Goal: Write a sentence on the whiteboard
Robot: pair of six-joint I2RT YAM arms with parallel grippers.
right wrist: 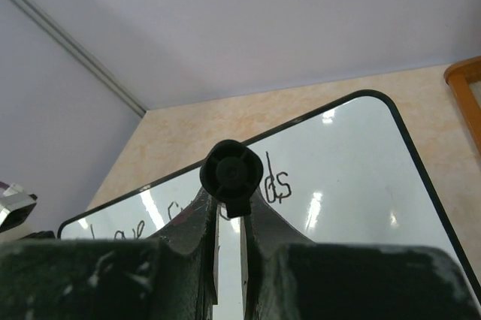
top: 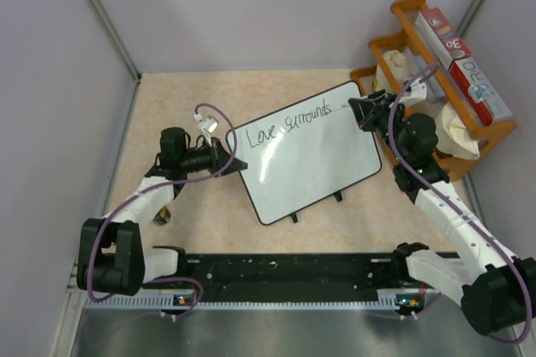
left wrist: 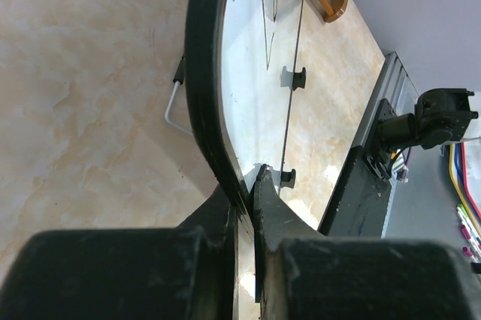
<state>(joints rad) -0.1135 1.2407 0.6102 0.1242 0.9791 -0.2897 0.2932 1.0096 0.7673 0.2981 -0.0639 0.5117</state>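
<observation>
The whiteboard lies near the middle of the tabletop, turned so its long edges run from about 8 o'clock to 2 o'clock in the overhead view. Its small black feet are on the near long edge. The handwriting "Love surrounds" runs along its far edge.

The left end effector is at the board's left short edge. In the left wrist view its fingers are clamped on the thin black frame there, one on each face.

The right end effector is over the board's 2 o'clock corner, just past the last letter. It is closed around a black marker, which the right wrist view shows end-on above the word "surrounds".

A wooden rack holding boxes stands at 3 o'clock of the board, beside the right arm.
</observation>
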